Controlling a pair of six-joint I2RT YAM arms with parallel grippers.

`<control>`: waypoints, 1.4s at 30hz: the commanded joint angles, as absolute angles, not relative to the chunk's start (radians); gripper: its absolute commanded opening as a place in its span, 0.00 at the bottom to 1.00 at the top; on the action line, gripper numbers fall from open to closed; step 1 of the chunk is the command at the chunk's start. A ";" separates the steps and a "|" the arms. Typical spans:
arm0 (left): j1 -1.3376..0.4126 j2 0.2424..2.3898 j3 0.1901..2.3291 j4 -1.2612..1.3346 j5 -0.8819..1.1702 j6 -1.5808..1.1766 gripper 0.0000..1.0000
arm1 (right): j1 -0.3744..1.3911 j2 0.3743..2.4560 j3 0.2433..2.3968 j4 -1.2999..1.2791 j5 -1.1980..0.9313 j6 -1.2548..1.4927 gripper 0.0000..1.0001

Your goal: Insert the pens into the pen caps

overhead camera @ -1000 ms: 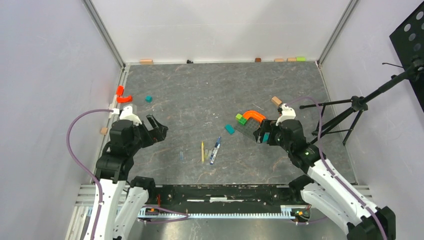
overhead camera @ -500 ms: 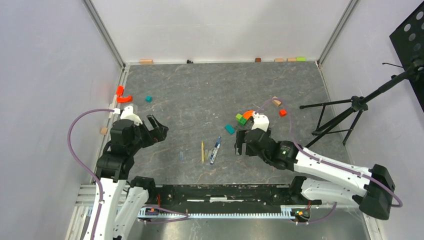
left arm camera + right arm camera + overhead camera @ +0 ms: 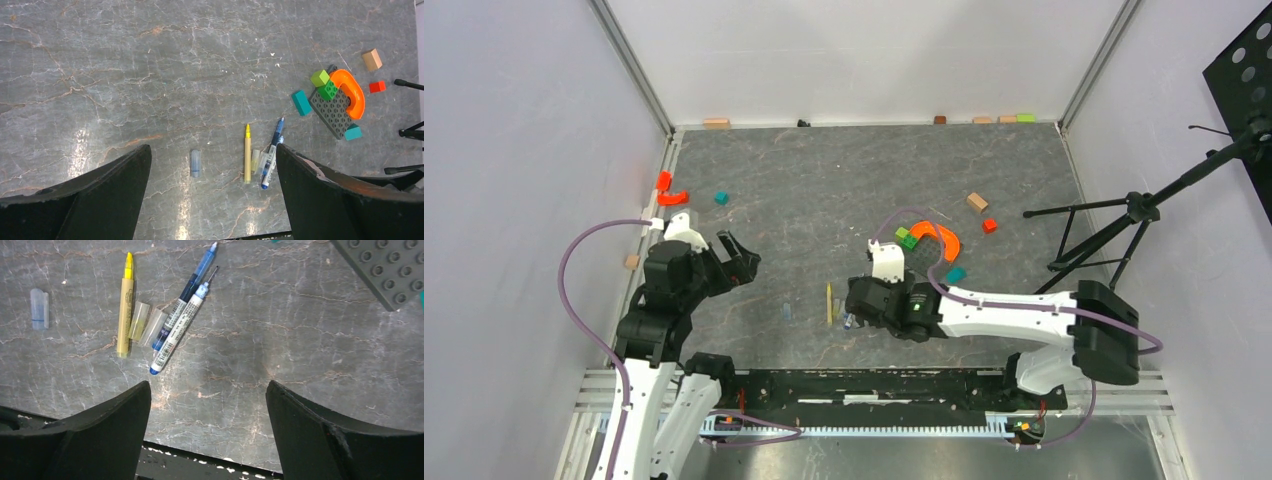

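A pale yellow pen (image 3: 125,305) lies near the table's front edge, also seen in the left wrist view (image 3: 247,160) and the top view (image 3: 829,303). A white-barrelled pen with blue ends (image 3: 180,329) lies to its right, with a blue pen (image 3: 192,282) close along it. Two small pale caps (image 3: 145,322) lie between the yellow and blue pens. A bluish-grey cap (image 3: 39,308) lies apart to the left (image 3: 195,163). My right gripper (image 3: 208,390) is open and empty, above the table just near of the pens (image 3: 852,312). My left gripper (image 3: 212,150) is open and empty, held high at the left (image 3: 742,255).
A grey baseplate (image 3: 332,107) carries green blocks (image 3: 325,85) and an orange arch (image 3: 352,92), with teal blocks (image 3: 301,102) beside it. A red cube (image 3: 990,225) and a tan block (image 3: 977,202) lie farther right. A black tripod stand (image 3: 1124,215) is at the right. Orange pieces (image 3: 669,192) lie at the left wall.
My right arm has swung left, from the block cluster to over the pens. The orange arch and baseplate are now uncovered. The left arm has not moved.
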State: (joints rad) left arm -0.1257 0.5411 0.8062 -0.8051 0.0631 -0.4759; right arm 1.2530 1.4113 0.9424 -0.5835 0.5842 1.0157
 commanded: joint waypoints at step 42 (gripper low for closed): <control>-0.132 0.544 0.797 -0.758 0.084 -0.467 1.00 | 1.258 1.810 1.098 -0.483 0.544 0.901 0.51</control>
State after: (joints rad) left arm -0.1268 0.5407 0.7971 -0.7971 0.0635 -0.4759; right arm 1.2610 1.8225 1.1084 -0.4858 0.5163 0.9096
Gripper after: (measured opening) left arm 0.994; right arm 0.509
